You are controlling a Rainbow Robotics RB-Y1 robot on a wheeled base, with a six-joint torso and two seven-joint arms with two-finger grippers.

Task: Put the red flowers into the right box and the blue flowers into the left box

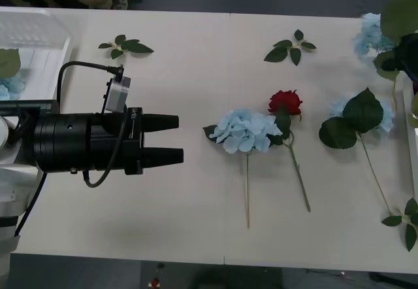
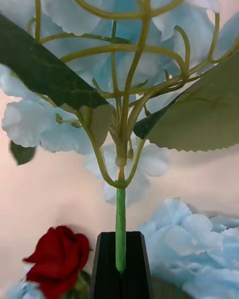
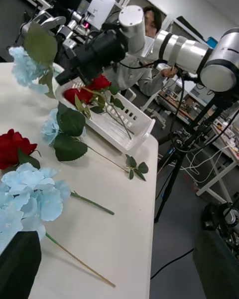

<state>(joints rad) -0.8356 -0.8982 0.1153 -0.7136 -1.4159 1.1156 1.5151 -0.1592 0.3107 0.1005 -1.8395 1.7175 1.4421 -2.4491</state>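
**Right gripper holds a blue flower; left gripper waits open**

While the left gripper (image 1: 181, 139) hovers over the left half of the table (image 1: 196, 237) with its two black fingers parted and nothing between them, the right gripper (image 2: 120, 266) has its black fingers closed on the green stem of a blue flower (image 2: 129, 55), whose pale head and big leaves hang in front of its wrist camera. From the left wrist view this held flower (image 3: 27, 65) is lifted above the far right end of the table, next to the right box (image 3: 130, 124), a white tray holding what look like red flowers (image 3: 94, 87).

On the table lie a blue flower (image 1: 245, 132) at the middle, a red flower (image 1: 285, 101) just beside it with leaves touching, and another blue flower (image 1: 359, 116) nearer the right edge. The left box (image 1: 46, 47) sits at the far left corner, a bit of blue (image 1: 8, 87) showing at its near side. Two loose leaf sprigs (image 1: 125, 46) lie toward the far edge
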